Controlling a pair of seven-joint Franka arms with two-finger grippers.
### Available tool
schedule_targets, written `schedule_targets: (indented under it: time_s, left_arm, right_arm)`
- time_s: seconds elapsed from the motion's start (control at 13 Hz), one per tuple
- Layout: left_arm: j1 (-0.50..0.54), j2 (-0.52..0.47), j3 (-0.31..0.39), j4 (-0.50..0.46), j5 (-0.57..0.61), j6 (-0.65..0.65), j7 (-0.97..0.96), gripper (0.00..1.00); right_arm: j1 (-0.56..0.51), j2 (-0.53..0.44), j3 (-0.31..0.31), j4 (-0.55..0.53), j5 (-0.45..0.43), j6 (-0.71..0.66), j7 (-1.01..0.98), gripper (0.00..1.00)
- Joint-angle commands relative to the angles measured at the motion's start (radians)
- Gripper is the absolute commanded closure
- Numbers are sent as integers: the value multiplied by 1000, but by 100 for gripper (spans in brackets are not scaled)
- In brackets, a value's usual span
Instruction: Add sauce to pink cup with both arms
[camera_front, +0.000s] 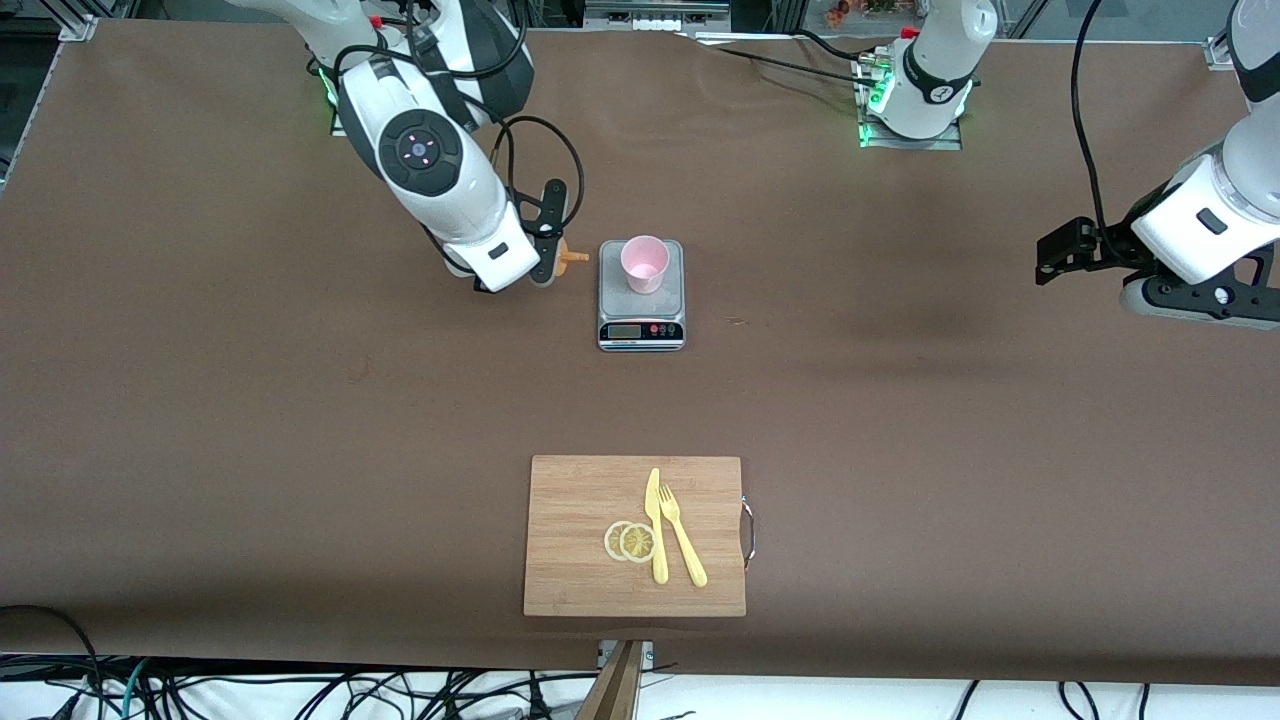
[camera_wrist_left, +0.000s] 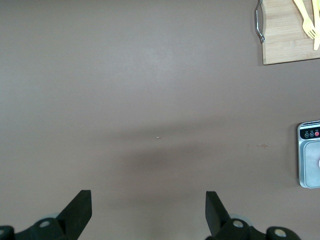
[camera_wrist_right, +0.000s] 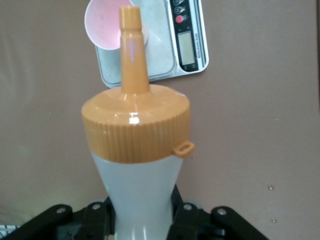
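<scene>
My right gripper (camera_front: 543, 243) is shut on the sauce bottle (camera_wrist_right: 142, 190), holding it above the table beside the scale. The bottle is tipped, with its orange nozzle (camera_front: 572, 257) pointing toward the pink cup (camera_front: 644, 263). In the front view the gripper hides most of the bottle. The right wrist view shows the orange cap (camera_wrist_right: 136, 125) and, past the nozzle, the cup (camera_wrist_right: 102, 25). The cup stands upright on the grey scale (camera_front: 641, 327). My left gripper (camera_front: 1058, 252) is open and empty above bare table at the left arm's end, and it also shows in the left wrist view (camera_wrist_left: 148, 210).
A wooden cutting board (camera_front: 575, 540) lies nearer the front camera than the scale. On it are a yellow knife (camera_front: 655, 525), a yellow fork (camera_front: 683, 535) and two lemon slices (camera_front: 630, 541). The board's corner (camera_wrist_left: 282, 40) and the scale's edge (camera_wrist_left: 309, 165) show in the left wrist view.
</scene>
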Motion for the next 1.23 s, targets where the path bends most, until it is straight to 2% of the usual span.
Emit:
schedule_targets:
  time_s: [0.0,0.15,0.46,1.15]
  left_arm:
    - [-2,7,0,23,-4,-18,14,0]
    - [-2,7,0,23,-4,-17,14,0]
    - [-2,7,0,25,-4,-15,12,0]
    - [-2,6,0,23,-4,-18,11,0]
  right_arm:
    - [9,-20,42,-34,-46,-11,43,76]
    - [9,-20,73,-54,-72,-8,67,76]
    - [25,7,90,-66,-87,-14,69,76]
    - [65,78,94,-67,-116,-12,92,76]
